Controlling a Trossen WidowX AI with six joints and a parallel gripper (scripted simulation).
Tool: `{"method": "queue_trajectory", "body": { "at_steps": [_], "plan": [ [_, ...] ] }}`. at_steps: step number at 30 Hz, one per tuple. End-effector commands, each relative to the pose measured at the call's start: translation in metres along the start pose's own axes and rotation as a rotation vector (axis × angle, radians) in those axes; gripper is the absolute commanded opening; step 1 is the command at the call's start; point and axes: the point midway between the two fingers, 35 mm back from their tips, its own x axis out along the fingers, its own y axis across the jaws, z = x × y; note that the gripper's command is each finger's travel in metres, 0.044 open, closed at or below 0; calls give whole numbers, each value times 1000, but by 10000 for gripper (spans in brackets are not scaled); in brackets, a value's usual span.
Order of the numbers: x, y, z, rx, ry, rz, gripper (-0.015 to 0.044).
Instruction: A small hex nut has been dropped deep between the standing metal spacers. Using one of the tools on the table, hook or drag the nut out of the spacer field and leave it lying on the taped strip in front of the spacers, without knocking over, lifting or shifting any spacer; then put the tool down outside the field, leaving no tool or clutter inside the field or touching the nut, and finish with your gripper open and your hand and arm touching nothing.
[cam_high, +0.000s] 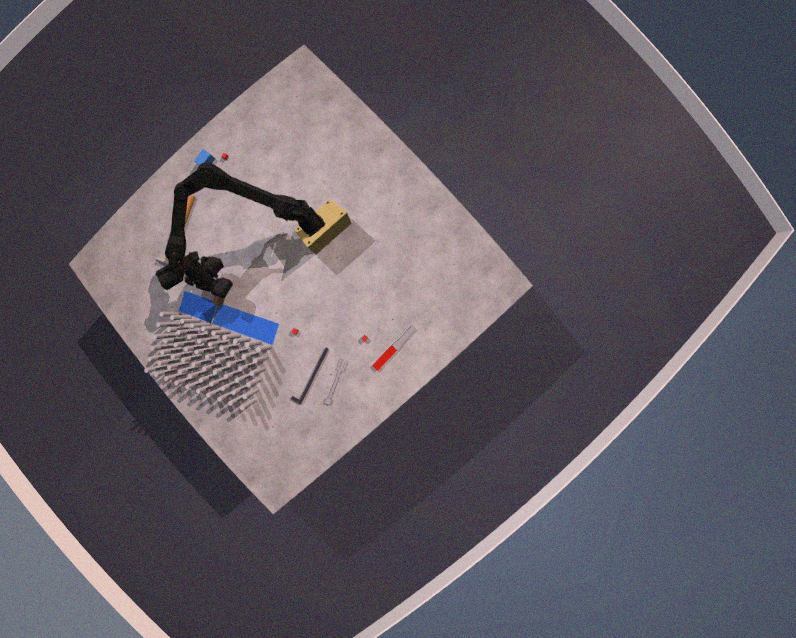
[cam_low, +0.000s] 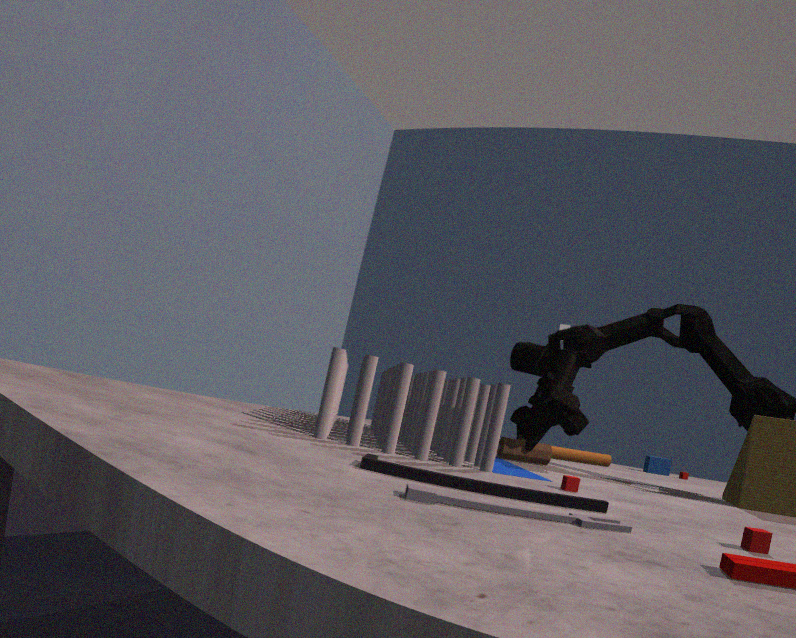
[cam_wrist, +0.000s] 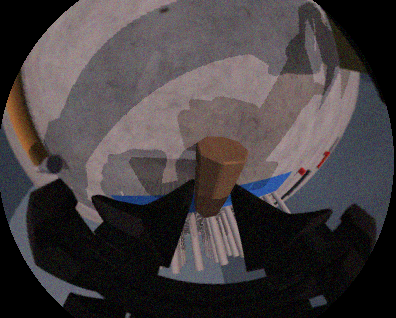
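The nut was too small to find in any view. No speck showed on the blue taped strip (cam_high: 247, 324), so I think it was still down among the spacers (cam_high: 207, 366), but I cannot be sure.

The spacers stood straight in tight rows, and none looked tipped. The gaps between them were thin, so only a thin tool could go in. The strip lay flat just in front of them, on the arm's side. That made it the nearest spot to pull the nut out to.

The pincer (cam_wrist: 212, 203) was shut tight on a brown handle (cam_wrist: 219, 168). In the wrist view the handle stuck up between the two dark fingers, with the spacers and the strip behind it. From the side, the pincer hung low on the strip's side of the field, with the handle close to the surface (cam_high: 372, 199). From above, a thin dark line crossed the strip below the pincer. It may have been the tool's thin end, held low so it could slide between the posts.

The black bent key (cam_high: 310, 376), the grey wrench (cam_high: 335, 381) and the red-handled tool (cam_high: 393, 349) lay well apart from the field, out of the way.
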Motion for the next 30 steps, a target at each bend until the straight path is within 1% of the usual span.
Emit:
{"method": "queue_trajectory", "body": {
  "at_steps": [1, 30],
  "plan": [
    [-2, 0, 2, -5, 3, -1, 0],
    [-8, 0, 21, -6, 1, -1, 0]
  ]
}}
